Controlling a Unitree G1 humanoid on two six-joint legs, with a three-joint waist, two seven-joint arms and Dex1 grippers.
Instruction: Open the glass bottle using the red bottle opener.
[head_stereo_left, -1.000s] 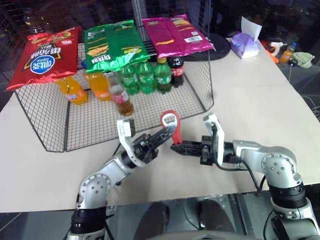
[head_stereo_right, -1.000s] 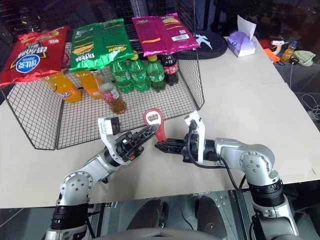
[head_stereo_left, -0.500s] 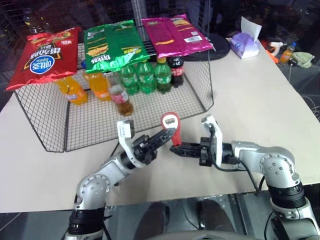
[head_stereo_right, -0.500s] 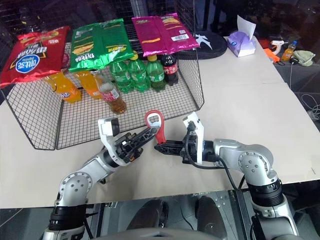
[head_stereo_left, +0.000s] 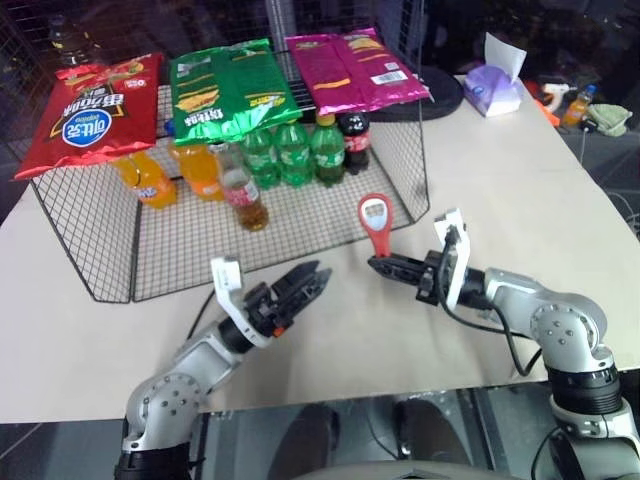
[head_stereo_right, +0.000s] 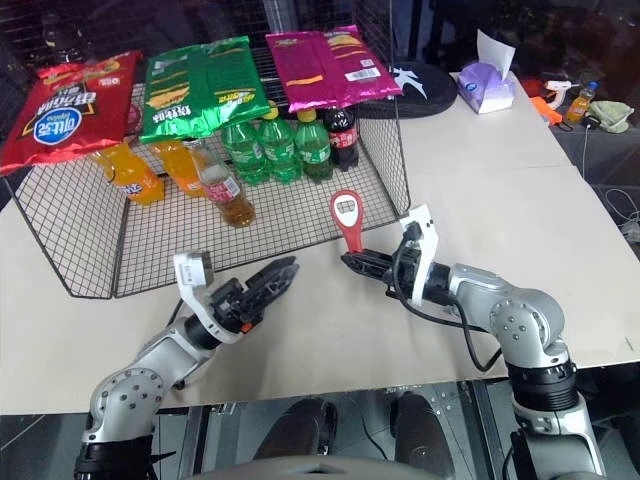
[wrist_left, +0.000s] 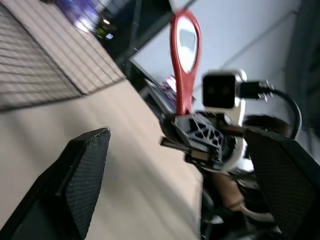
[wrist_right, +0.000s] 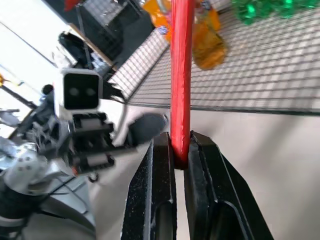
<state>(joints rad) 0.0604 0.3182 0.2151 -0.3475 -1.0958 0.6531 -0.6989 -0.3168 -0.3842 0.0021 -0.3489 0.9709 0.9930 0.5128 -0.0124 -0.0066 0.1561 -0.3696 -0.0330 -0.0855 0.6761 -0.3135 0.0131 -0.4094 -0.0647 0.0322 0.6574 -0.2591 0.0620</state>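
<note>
The red bottle opener (head_stereo_left: 375, 222) is held upright by its short handle, pinched between the closed black fingers of the right gripper (head_stereo_left: 381, 264); its flat glossy body and rounded loop head with a pale opening stand above the fingertips, over the bare tabletop in front of the wire rack (head_stereo_left: 100, 260). The left gripper (head_stereo_left: 312, 277) is seen with its two textured black fingers spread wide and nothing between them, set apart from the opener to its left, well above the table (head_stereo_left: 520, 190). The glass bottle (head_stereo_left: 240, 193) is standing upright on the rack's mesh floor, near the front edge: clear glass, amber liquid, pink-red label, narrow neck. Orange plastic bottles (head_stereo_left: 150, 180) are packed to its left, green soda bottles (head_stereo_left: 290, 155) behind and to its right, with a dark cola bottle (head_stereo_left: 352, 140) at the end of that row. Crinkled foil snack bags (head_stereo_left: 225, 90) are laid across the rack's top. The rack's front is open toward the grippers; smooth matte beige tabletop lies open to the right of the rack. A tissue box (head_stereo_left: 495, 95) sits at the far right corner.
</note>
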